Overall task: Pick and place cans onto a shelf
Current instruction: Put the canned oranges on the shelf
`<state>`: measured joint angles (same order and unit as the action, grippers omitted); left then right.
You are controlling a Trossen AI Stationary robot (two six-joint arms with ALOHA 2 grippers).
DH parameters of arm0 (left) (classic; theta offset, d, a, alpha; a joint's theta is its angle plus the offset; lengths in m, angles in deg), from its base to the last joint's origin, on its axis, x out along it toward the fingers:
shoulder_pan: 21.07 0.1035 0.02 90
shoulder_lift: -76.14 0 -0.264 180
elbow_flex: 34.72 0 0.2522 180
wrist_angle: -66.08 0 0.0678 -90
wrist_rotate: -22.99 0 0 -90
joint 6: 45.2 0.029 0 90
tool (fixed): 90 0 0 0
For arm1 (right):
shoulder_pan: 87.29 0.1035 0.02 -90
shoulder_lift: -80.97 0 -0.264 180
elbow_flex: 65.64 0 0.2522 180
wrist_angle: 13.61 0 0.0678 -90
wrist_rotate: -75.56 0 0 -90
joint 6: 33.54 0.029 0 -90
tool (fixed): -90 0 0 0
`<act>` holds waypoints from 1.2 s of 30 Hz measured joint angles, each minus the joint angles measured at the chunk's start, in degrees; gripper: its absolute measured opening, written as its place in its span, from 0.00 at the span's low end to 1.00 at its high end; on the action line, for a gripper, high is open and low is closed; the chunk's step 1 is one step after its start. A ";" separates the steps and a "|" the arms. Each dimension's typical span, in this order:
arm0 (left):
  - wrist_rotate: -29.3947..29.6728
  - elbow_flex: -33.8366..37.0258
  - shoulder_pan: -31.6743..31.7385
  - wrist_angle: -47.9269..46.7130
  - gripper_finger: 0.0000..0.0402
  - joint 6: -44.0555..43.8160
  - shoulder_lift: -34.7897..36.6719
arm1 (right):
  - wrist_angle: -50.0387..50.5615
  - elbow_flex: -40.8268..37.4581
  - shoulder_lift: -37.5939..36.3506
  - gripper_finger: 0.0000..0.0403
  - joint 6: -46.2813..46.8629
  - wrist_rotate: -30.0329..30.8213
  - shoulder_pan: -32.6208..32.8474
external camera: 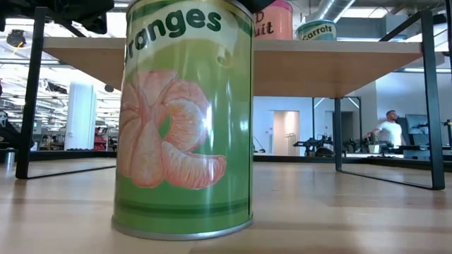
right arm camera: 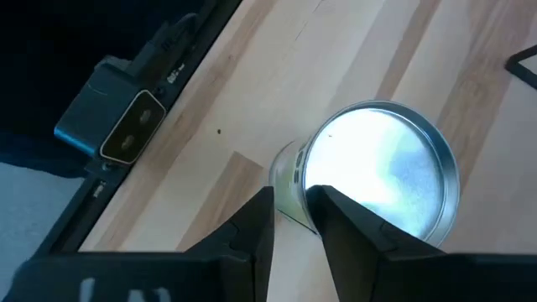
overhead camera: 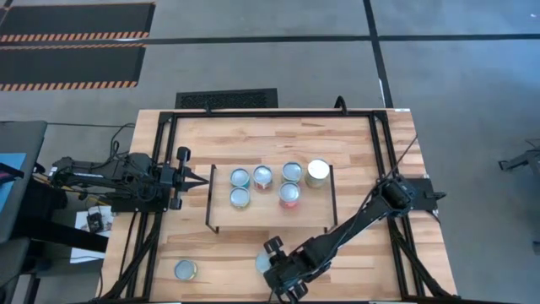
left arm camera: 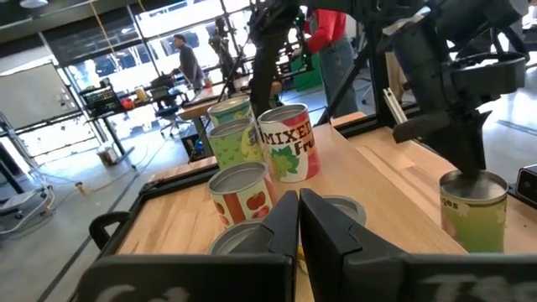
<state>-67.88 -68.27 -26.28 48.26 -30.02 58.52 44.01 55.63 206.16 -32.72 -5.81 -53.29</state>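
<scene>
Worktop (overhead camera: 371, 253) carries the shelf (overhead camera: 325, 207), its wooden top bearing six sealed cans (overhead camera: 263, 176), contents unseen. A seventh, the green oranges can (overhead camera: 265, 262), stands upright on the worktop in front of the shelf; the right gripper (overhead camera: 274, 268) sits over its lid, jaws narrowly parted, nothing visibly grasped. Another can (overhead camera: 186, 270) stands near the front left corner. Left gripper (overhead camera: 202, 181) waits beside the shelf's left end, jaws clenched, empty.
</scene>
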 joint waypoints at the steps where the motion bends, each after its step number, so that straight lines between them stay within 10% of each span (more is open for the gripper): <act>1: 0.00 0.00 0.00 -0.03 0.01 0.00 0.01 | -0.04 0.00 0.00 0.30 0.02 -0.19 0.00; 22: -0.02 0.00 -0.02 -0.02 0.01 -0.07 0.01 | 2.66 -0.13 -0.70 0.03 1.04 -0.60 0.28; 36: -0.04 0.00 -0.01 0.02 0.01 -0.28 0.01 | 19.73 -0.37 -4.65 0.01 17.83 -0.61 3.21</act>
<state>-67.92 -68.27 -26.29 48.28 -30.30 58.54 63.74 55.25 201.51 -14.88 -6.41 -50.08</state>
